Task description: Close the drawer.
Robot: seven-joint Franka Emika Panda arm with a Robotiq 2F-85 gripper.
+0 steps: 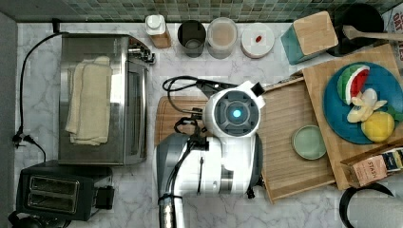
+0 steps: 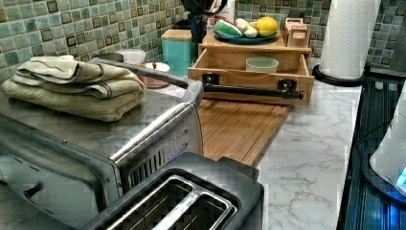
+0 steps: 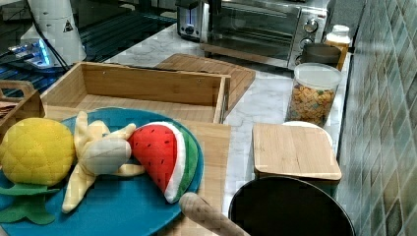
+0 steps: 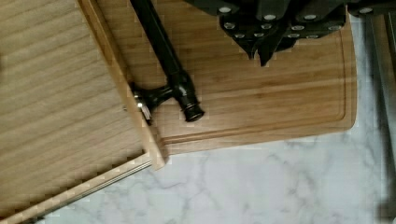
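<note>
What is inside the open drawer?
The drawer holds one small green bowl on its ribbed floor. The arm covers the top view's left part, and the shelf hides the back.

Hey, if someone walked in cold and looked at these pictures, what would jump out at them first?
Probably the open bamboo drawer with its long black bar handle, pulled out over the cutting board, a small pale green bowl inside. On the wooden top above it sits a blue plate of plush fruit, the watermelon slice brightest. In the top view, the white robot arm hangs over the drawer's front edge.
</note>
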